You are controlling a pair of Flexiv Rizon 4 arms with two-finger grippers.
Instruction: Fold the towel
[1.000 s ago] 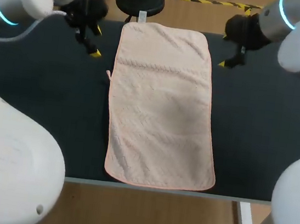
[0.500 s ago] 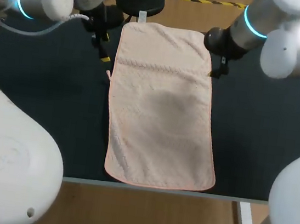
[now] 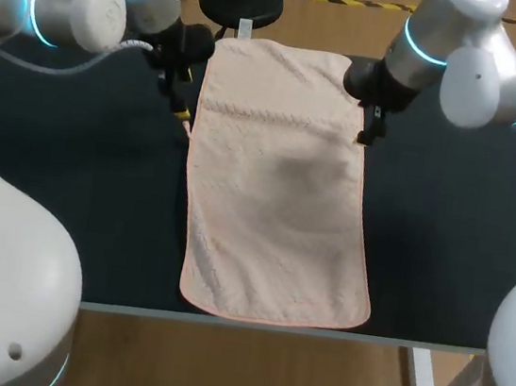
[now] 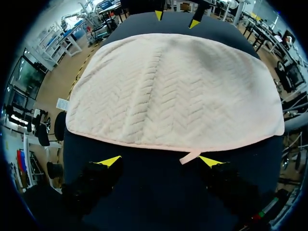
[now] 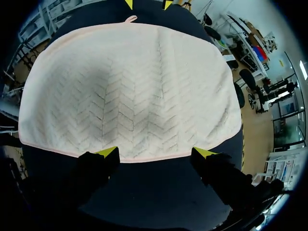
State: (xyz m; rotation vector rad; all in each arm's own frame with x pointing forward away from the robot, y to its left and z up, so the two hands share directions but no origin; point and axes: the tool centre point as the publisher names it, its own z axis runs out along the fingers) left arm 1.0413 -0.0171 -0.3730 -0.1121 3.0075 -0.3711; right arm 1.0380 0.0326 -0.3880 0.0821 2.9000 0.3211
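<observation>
Towel [image 3: 279, 177] flat; left end effector [image 4: 161, 160], right end effector [image 5: 156, 153] both spread wide at opposite long edges.

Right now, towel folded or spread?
Spread. The towel lies flat on the table, all four edges visible, no fold line. Left gripper and right gripper flank it, fingers open.

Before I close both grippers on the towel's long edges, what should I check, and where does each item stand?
1. Towel lies flat and unfolded on the table: ok.
2. Left gripper open: ok.
3. Left gripper over the hem: not ok. Its tips stand just short, with the hang loop between them.
4. Right gripper open, tips at the hem: ok.
5. Grippers opposite each other across the towel: ok.
6. Tips low enough to pinch fabric: not ok.
</observation>
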